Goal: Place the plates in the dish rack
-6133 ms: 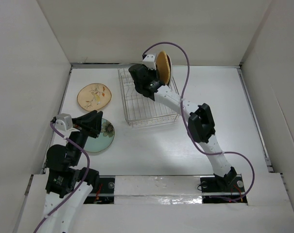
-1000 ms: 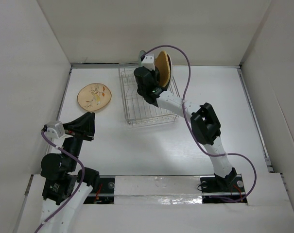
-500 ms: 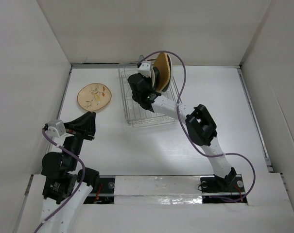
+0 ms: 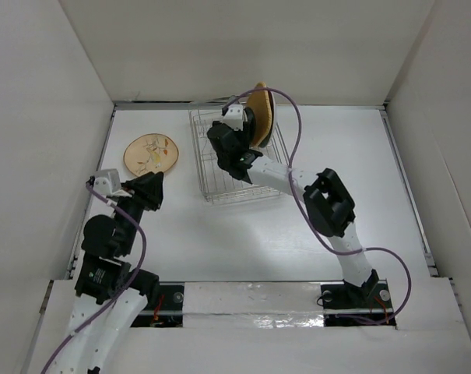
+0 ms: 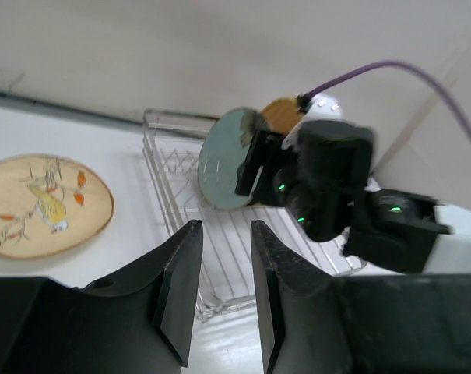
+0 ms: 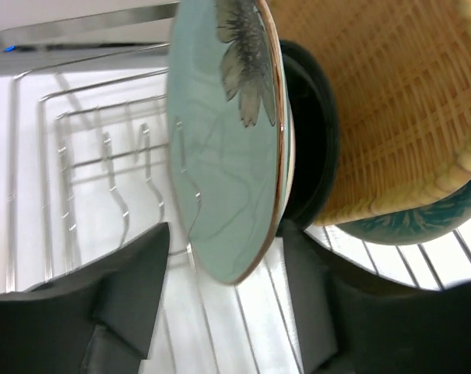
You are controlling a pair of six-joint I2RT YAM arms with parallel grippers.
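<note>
light is being reflected by the smooth, glossy glaze of the pale green plate (image 6: 219, 156). a rough, woven, basket-like surface is being shown by the orange-tan plate (image 6: 391, 101). the dish rack (image 4: 227, 175) is being seen as shiny metal wire, the tabletop (image 4: 243, 234) as smooth and matt.

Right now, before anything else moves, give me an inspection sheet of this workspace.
Surface: white table, no spills seen.
Job's things: pale green plate upright in dish rack, black plate and orange-tan plate behind it; tan floral plate flat on table.
Clutter: nothing seen.
Pincers: right pincer open astride pale green plate; left pincer slightly open, empty.
Cables: purple cable arcs over the rack.
Surroundings: white walls on three sides.
</note>
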